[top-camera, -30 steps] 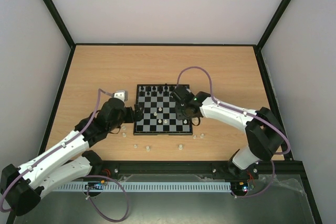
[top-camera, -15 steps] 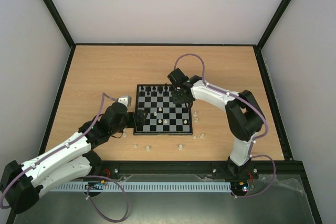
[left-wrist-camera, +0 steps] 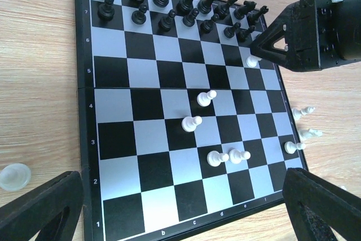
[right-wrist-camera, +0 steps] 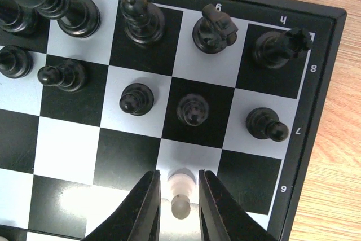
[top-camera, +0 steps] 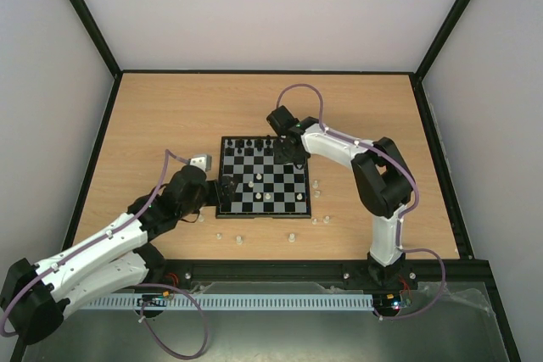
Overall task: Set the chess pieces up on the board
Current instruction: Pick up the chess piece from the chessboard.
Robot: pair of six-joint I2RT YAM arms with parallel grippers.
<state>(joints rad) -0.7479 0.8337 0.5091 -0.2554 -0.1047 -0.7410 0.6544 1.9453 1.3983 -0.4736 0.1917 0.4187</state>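
"Looking at the board (top-camera: 263, 214) first — where is it?"

"Flat in the middle of the wooden table (top-camera: 170, 116), between the two arms. The black pieces (top-camera: 254, 143) stand in two rows along its far edge."

"And the white ones?"

"A few white pieces (left-wrist-camera: 192, 122) stand scattered over the middle squares. One white pawn (right-wrist-camera: 180, 191) stands upright on a pale square just in front of the black pawns, near the board's right edge. More loose white pieces (top-camera: 292, 236) sit on the table, off the near and right sides of the board."

"What about the right gripper (right-wrist-camera: 180, 210)?"

"It hangs over that pawn with one finger close on each side of it. The jaws stand narrow — whether they actually press the pawn, I cannot tell."

"And the left gripper (left-wrist-camera: 180, 213)?"

"Spread wide and holding nothing. It sits low at the board's left edge, toward the near corner, with its fingers (left-wrist-camera: 45, 207) far apart."
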